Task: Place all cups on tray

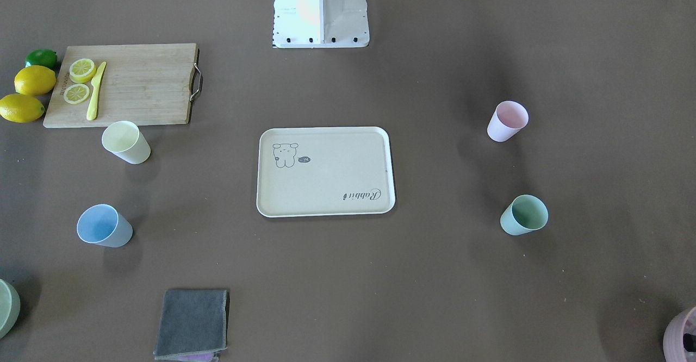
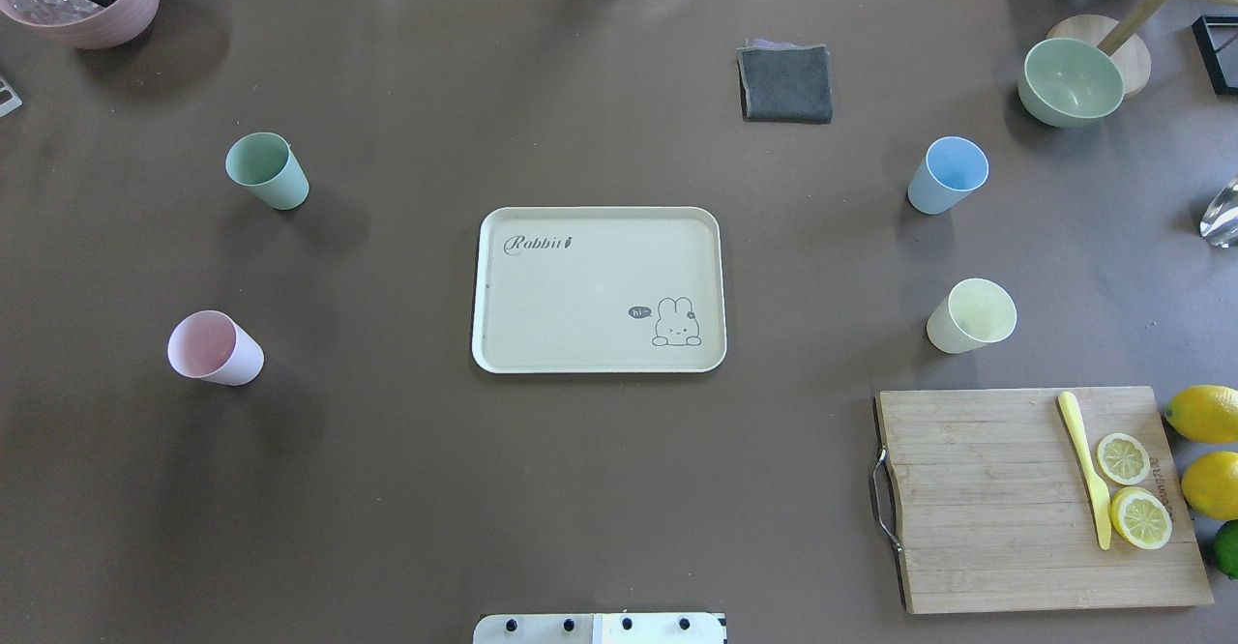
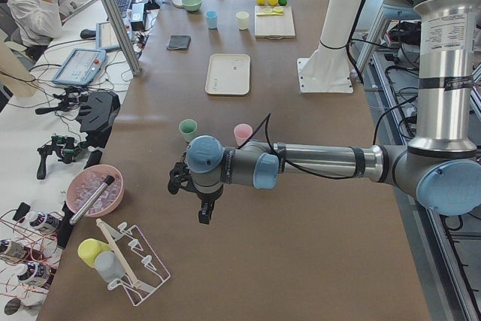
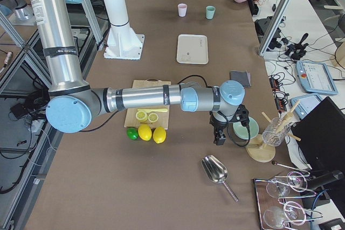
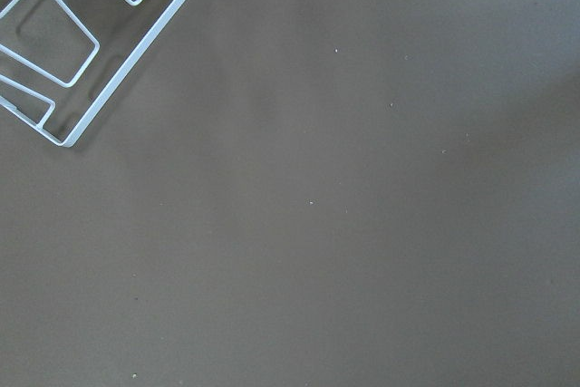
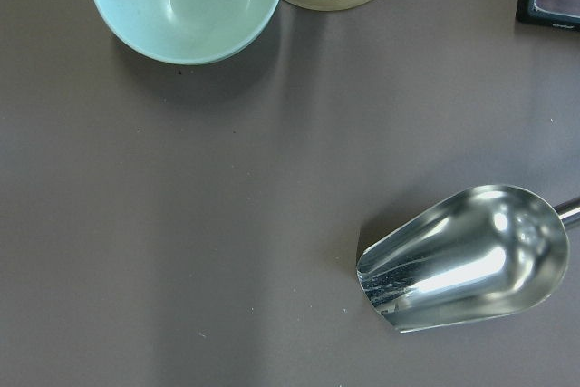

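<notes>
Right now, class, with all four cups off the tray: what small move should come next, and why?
Probably swing the left arm inward over the mint green plastic tumbler. It stands upright on that arm's side of the brown table, the cream rectangular tray lies empty, and the arm hangs out beyond it.

Two high cameras look steeply down from the opposite long edges of the table; both share the tray at its middle. Two more look along it from the short ends. Each wrist camera faces down, very close, near one end.
</notes>
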